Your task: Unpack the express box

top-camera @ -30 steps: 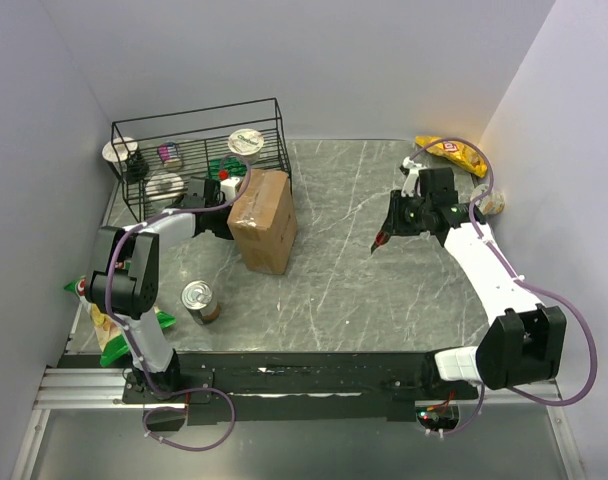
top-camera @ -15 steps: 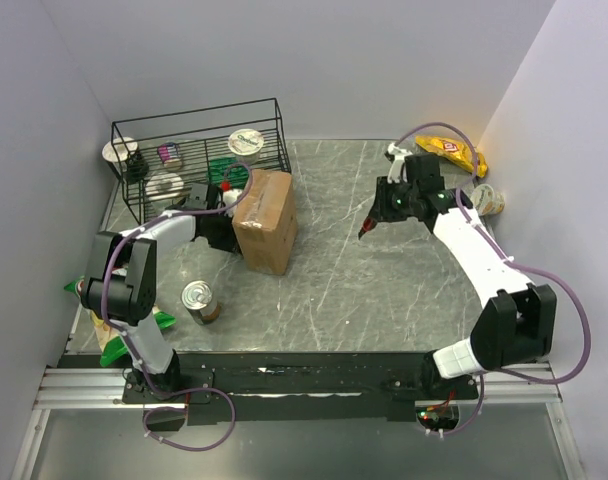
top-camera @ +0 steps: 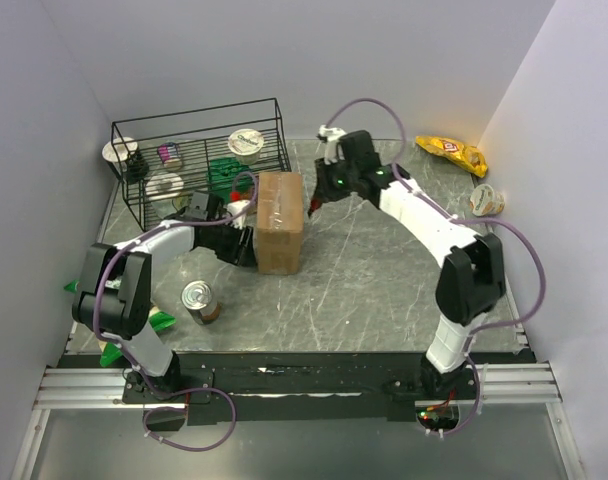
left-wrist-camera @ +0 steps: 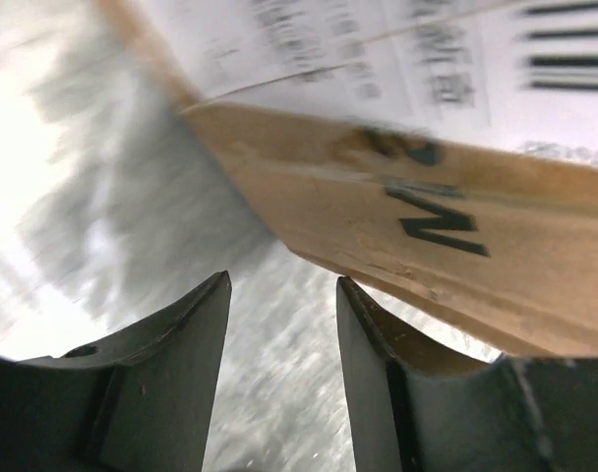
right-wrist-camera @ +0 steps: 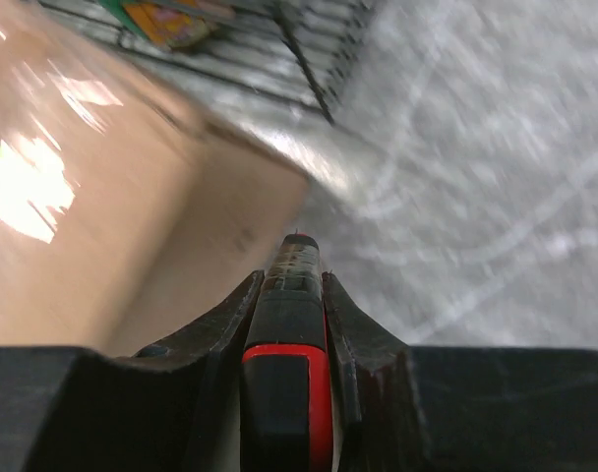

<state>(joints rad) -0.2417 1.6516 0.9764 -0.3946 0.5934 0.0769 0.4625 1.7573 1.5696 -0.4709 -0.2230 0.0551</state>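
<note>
A brown cardboard express box [top-camera: 280,222] lies closed on a grey marbled table [top-camera: 384,290]. It sits between the two grippers, just ahead of the left one and just beside the tip of the tool carried by the right one.

It looks stiff, with firm edges, and probably fairly light. Its glossy top would likely be slippery under the fingers. It seems too wide to pinch across, so the better holds are probably a push against a long side wall to brace it, or a flap edge once the seam is cut.

Its long axis runs away from the arm bases, leaning slightly. One short end points toward the black wire basket [top-camera: 194,112] behind it. A white printed label [left-wrist-camera: 397,49] shows in the left wrist view.

The left gripper [left-wrist-camera: 282,295] is low at the box's left long side. Its jaws are parted with only table between them, and one finger is at or under the box's bottom edge.

The right gripper [right-wrist-camera: 287,280] is clamped on a red and black cutter [right-wrist-camera: 284,393]. The cutter's tip aims at the box's far right corner, and whether it touches cannot be told.
</note>
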